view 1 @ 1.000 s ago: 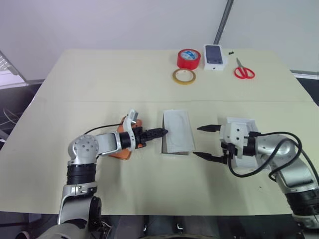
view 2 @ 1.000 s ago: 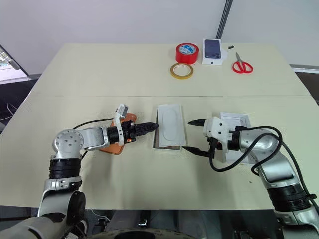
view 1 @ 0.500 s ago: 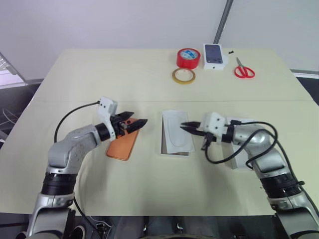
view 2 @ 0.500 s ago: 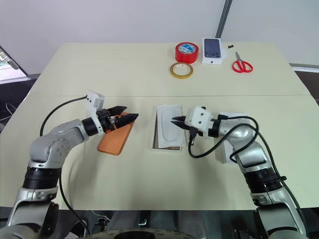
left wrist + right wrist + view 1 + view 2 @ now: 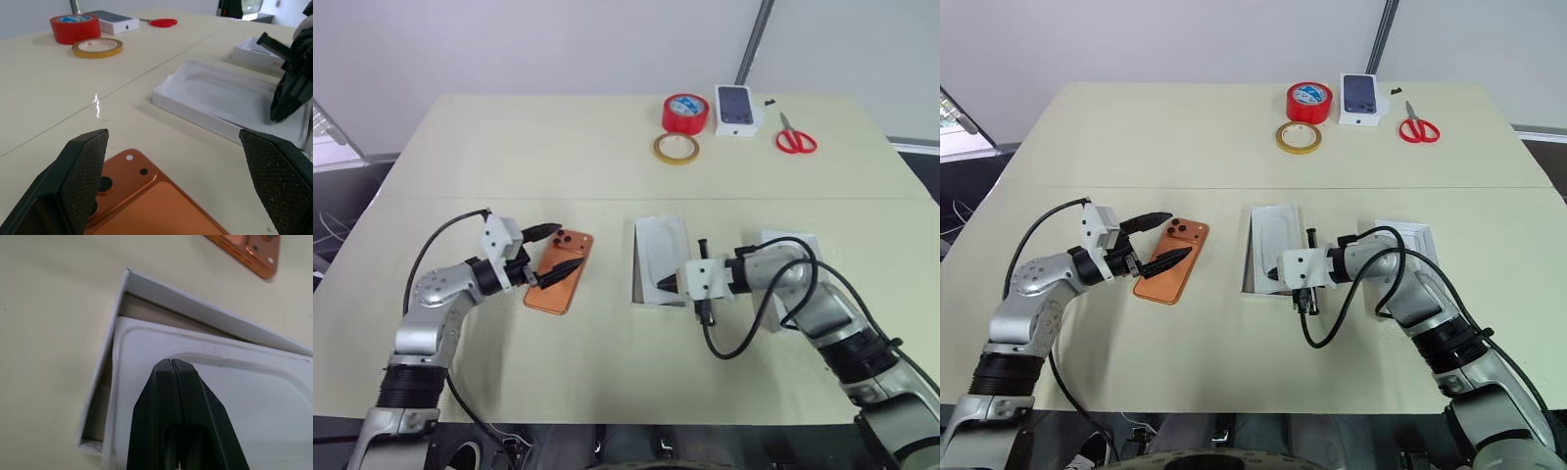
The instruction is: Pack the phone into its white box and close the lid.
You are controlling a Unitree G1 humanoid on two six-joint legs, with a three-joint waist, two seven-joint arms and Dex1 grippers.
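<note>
The right gripper point(image 5: 1276, 273), fingers together, pressed on the insert point(image 5: 1276, 238) lying in the white box point(image 5: 637, 291); the left gripper point(image 5: 1160, 239), fingers apart, hung level above the phone point(image 5: 1173, 261), not set to grasp it.

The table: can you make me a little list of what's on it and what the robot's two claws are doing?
phone: orange, flat, back up
white box: middle, white insert lying in it
lid: beside the right arm
left gripper: open, over the phone
right gripper: shut, tips on the insert
far edge: red tape, yellow tape, small phone box, scissors
</note>
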